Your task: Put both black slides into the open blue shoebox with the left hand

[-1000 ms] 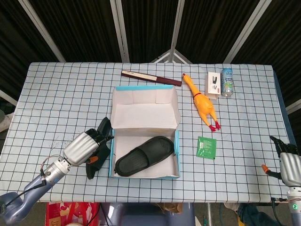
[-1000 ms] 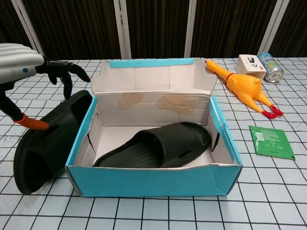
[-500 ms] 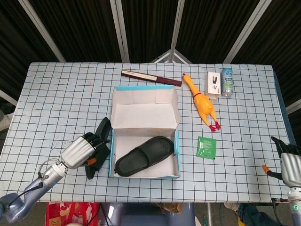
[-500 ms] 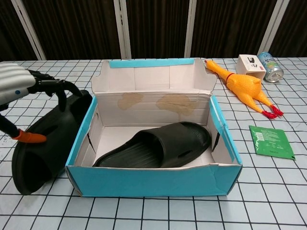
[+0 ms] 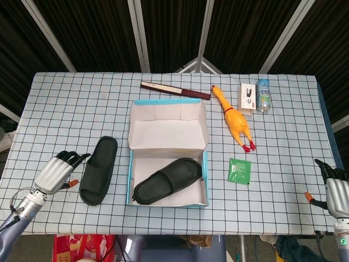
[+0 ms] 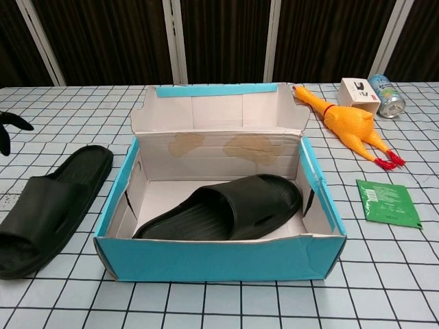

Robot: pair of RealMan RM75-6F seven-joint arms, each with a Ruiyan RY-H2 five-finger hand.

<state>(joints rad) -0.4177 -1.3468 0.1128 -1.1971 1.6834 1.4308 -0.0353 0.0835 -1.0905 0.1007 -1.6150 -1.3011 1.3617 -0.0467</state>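
The open blue shoebox (image 5: 131, 164) (image 6: 219, 257) stands mid-table with its lid flap up at the back. One black slide (image 5: 168, 180) (image 6: 223, 209) lies diagonally inside it. The second black slide (image 5: 99, 169) (image 6: 48, 209) lies flat, sole down, on the table just left of the box. My left hand (image 5: 54, 172) is a little left of that slide, apart from it, fingers spread and holding nothing; in the chest view only its dark fingertips (image 6: 8, 127) show at the left edge. My right hand (image 5: 335, 191) rests at the table's front right corner, empty.
A rubber chicken (image 5: 233, 119) (image 6: 346, 127), a white carton (image 5: 247, 98), a can (image 5: 263, 94) and a green packet (image 5: 239, 170) (image 6: 387, 202) lie right of the box. A dark red flat case (image 5: 174, 90) lies behind it.
The left hand let go of the slide that leaned against the box's left wall and drew back to the left. That slide now lies flat on the table. The right hand stayed put.
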